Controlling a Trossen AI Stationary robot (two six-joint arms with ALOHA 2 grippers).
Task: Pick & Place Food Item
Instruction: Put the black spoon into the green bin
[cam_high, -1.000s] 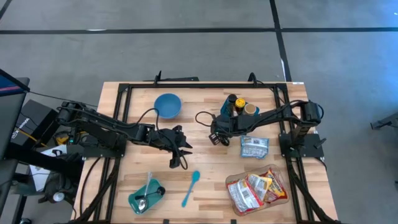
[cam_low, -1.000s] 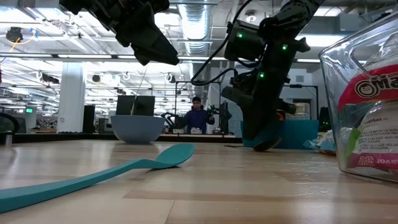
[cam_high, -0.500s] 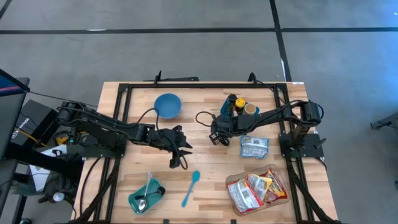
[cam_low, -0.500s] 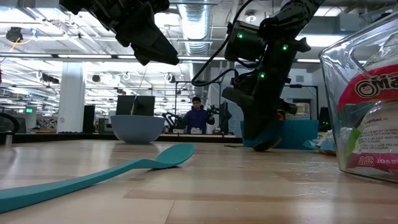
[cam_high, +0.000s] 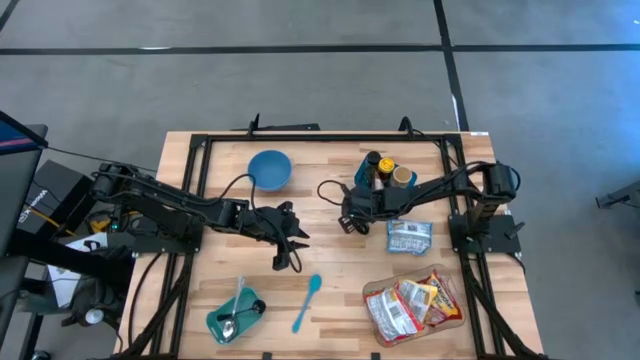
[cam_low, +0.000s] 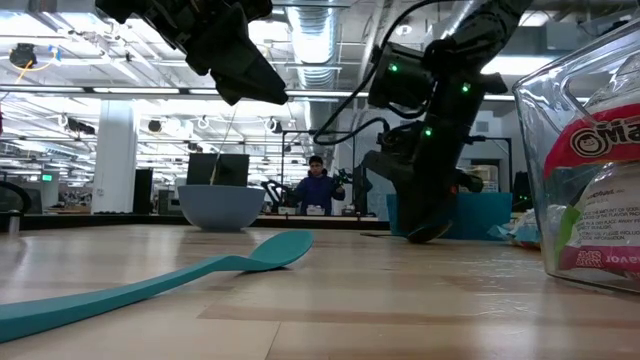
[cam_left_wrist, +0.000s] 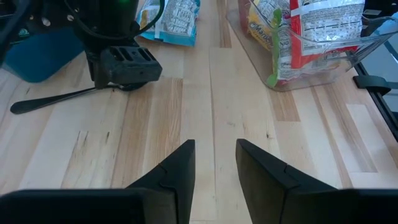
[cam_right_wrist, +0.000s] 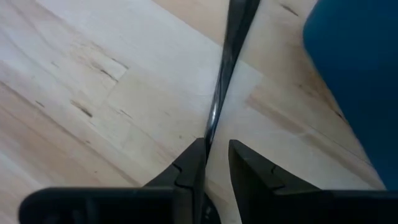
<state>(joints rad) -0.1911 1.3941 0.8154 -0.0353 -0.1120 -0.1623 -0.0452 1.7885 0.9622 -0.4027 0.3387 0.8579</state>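
- Food packet, flat silver-blue foil (cam_high: 408, 236): one lies loose on the desk, beside the teal tub of jars (cam_high: 385, 172).
- Several more printed snack packets sit in one clear plastic bin (cam_high: 368, 295) at the desk's near right corner.
- Other counts: one blue round bowl (cam_high: 269, 169), one teal plastic spatula (cam_high: 307, 302), one teal dish with a metal spoon (cam_high: 236, 315).
- Right end effector (cam_high: 347, 222) is down at the desk, near the loose foil packet but not touching it.
- Its fingers straddle a thin dark rod (cam_right_wrist: 227, 56) lying on the wood. Cannot tell if it is clamped.
- Left end effector (cam_left_wrist: 214, 146) hangs above mid desk, released, fingers slightly apart, nothing between them. It is well apart from the packet.
- Desk (cam_high: 330, 255): pale wood planks inside a black metal frame.
- Room: grey floor with dark lines. The low view shows an open hall with ceiling lights and a person (cam_low: 317, 185) far behind.
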